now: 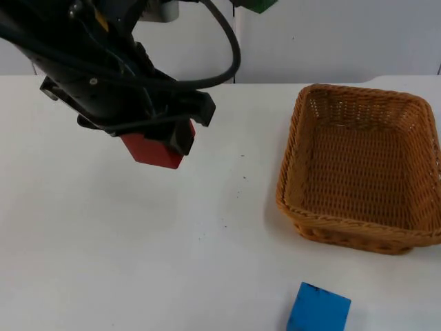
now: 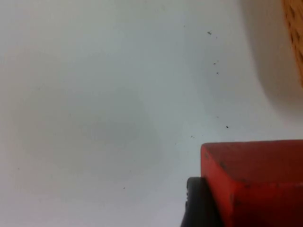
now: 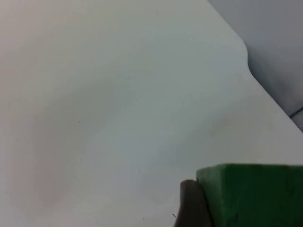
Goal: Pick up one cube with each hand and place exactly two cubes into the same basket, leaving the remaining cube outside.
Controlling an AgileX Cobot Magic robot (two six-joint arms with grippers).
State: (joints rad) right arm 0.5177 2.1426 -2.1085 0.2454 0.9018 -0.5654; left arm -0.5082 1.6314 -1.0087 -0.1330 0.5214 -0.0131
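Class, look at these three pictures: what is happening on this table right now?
The left pincer holds a red cube lifted above the white table, to the left of the wicker basket. The right pincer grips a green cube, also up off the table. The basket has no cube in it yet. A blue cube lies on the table near the front edge, outside the basket.

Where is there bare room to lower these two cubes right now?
The basket floor is bare. Open table lies between the left tool, which holds the red cube, and the basket. The near edge by the blue cube is tighter. The right tool holds the green cube above bare table.
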